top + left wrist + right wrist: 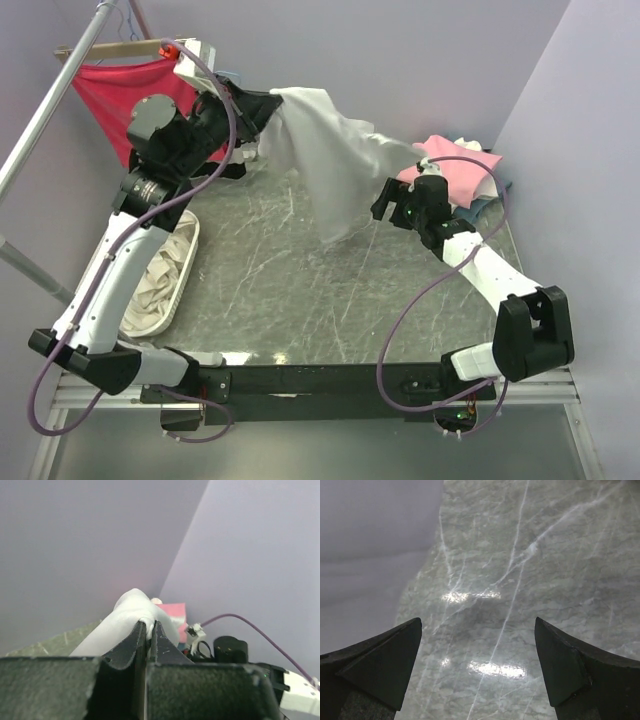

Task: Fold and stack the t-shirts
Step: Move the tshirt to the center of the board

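White t-shirt point(335, 165) aloft in left hand point(264, 108)

white t-shirt point(330, 160): soft matt cloth | table point(290, 290): glossy marble-look | hanger point(110, 47): wood

Pale lilac walls point(420, 60) around a grey-green marble tabletop point(280, 290) with white veins and bright glare patches
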